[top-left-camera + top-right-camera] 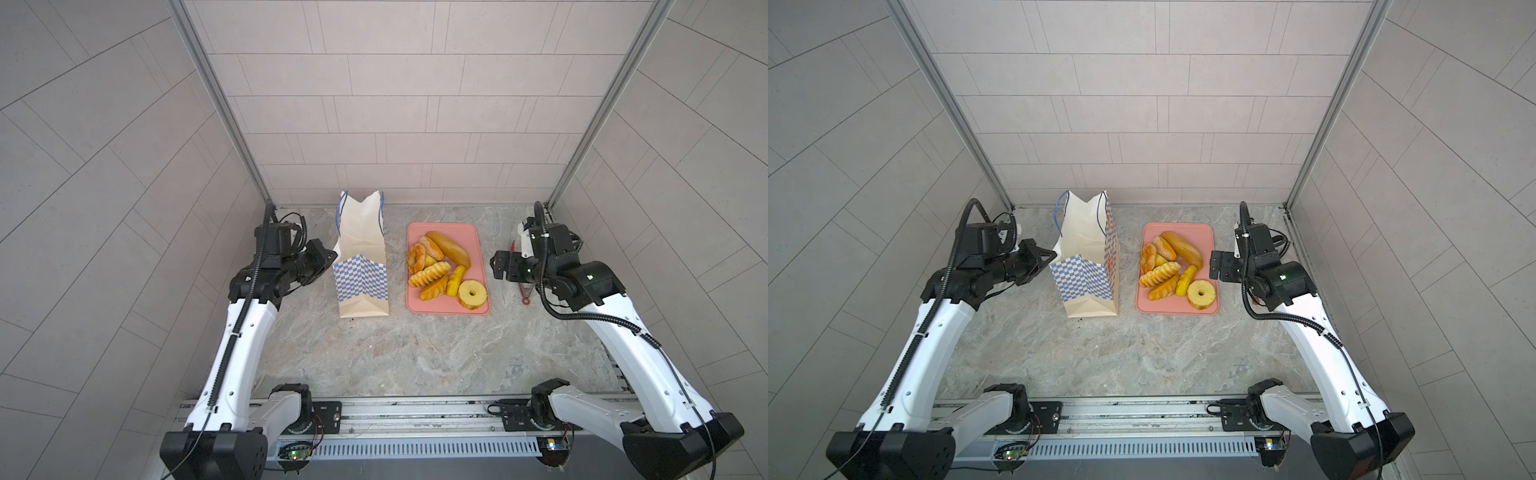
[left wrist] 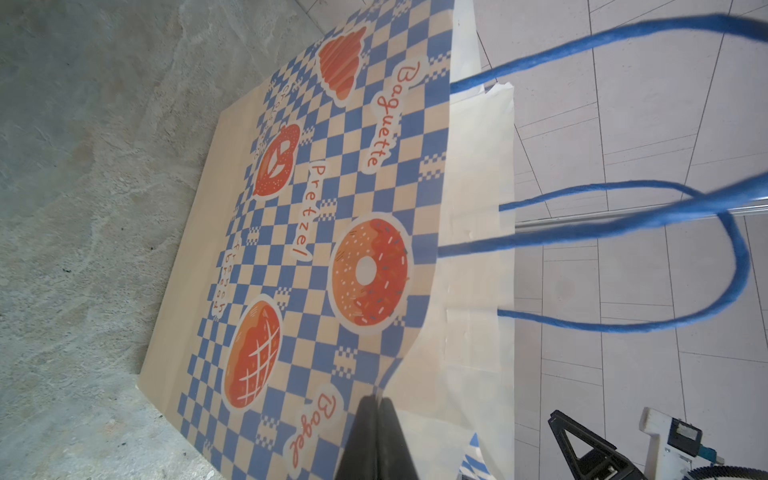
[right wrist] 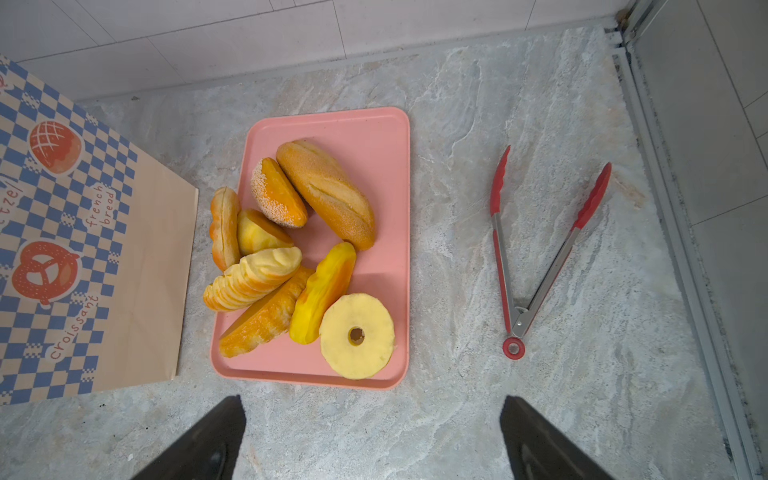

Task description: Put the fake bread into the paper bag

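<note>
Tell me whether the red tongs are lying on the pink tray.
No, the red tongs lie on the marble table beside the pink tray, apart from it.

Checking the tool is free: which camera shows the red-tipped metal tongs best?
The right wrist view: the red-tipped metal tongs lie fully visible, spread open, apart from the flat pink tray. In a top view only their ring end peeks from under the right arm; the left wrist view misses them.
</note>
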